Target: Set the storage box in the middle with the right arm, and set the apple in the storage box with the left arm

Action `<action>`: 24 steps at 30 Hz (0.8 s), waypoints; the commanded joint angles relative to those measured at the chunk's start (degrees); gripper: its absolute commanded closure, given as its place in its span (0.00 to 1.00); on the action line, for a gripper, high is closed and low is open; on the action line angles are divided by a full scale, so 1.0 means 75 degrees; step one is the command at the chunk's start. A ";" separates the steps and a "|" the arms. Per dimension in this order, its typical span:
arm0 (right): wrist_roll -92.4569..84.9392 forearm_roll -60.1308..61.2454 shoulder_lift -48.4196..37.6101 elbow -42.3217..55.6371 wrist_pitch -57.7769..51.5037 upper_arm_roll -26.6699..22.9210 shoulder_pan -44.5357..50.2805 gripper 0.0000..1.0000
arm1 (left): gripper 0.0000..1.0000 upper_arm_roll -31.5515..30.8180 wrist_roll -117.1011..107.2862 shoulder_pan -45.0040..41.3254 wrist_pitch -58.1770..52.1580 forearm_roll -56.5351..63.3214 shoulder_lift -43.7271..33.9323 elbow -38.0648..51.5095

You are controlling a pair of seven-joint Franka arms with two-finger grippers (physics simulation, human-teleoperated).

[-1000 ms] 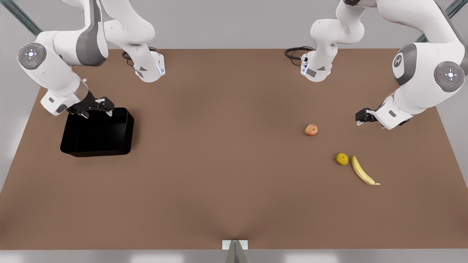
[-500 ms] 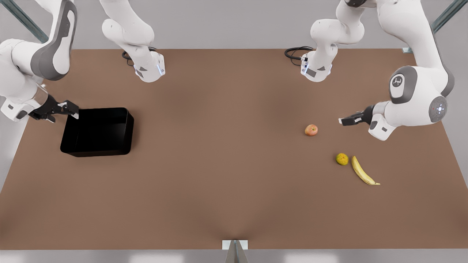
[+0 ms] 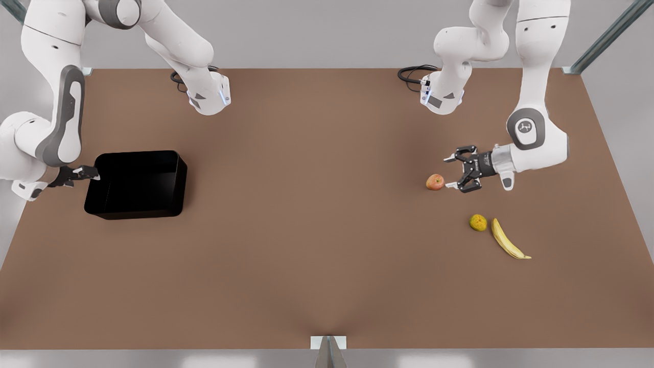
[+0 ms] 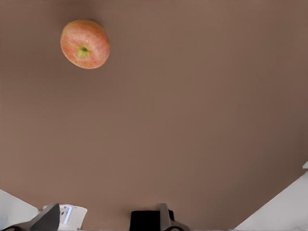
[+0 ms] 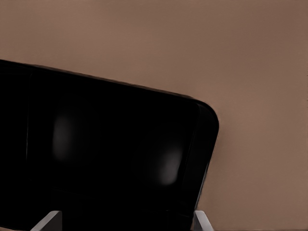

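— Where's the storage box (image 3: pixel 135 185)?

— On the brown table (image 3: pixel 306 245), far toward the front view's left, sitting flat. Seen from the right wrist, the storage box (image 5: pixel 106 159) has a glossy black inside and a rounded corner.

— And the right gripper (image 3: pixel 91 175)?

— Right at the box's outer wall, on the side toward the table edge. In the right wrist view its fingertips (image 5: pixel 48 220) stand wide apart with the box wall between them, not closed on it.

— The apple (image 3: pixel 435 181)?

— On the table toward the front view's right, well apart from the box. The left gripper (image 3: pixel 450 172) is just beside it, fingers spread, not touching. The left wrist view has the apple (image 4: pixel 84 44) ahead of the gripper.

— Anything else?

— A yellow-green citrus (image 3: pixel 478 222) and a banana (image 3: pixel 507 240) lie side by side, nearer the front edge than the apple.
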 commanded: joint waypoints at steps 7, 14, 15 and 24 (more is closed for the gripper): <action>0.0527 -0.0070 0.0968 0.0000 0.0754 -0.0002 -0.0128 0.00 | 0.00 -0.0911 0.0282 -0.0525 0.0938 -0.2487 0.0596 -0.0465; 0.0105 -0.0305 0.1261 0.0012 0.1164 -0.0002 -0.0597 0.00 | 0.00 -0.0676 0.1922 -0.0443 0.0973 -0.3483 0.1146 -0.1004; 0.0105 -0.0316 0.1261 0.0000 0.1164 -0.0013 -0.0621 0.00 | 0.00 -0.0676 0.2156 -0.0431 0.0950 -0.3717 0.1322 -0.1004; 0.0258 -0.0422 0.1647 -0.0152 0.1375 -0.0013 -0.0855 0.00 | 0.00 0.0050 0.3622 0.0260 -0.0398 -0.3858 0.2037 -0.1145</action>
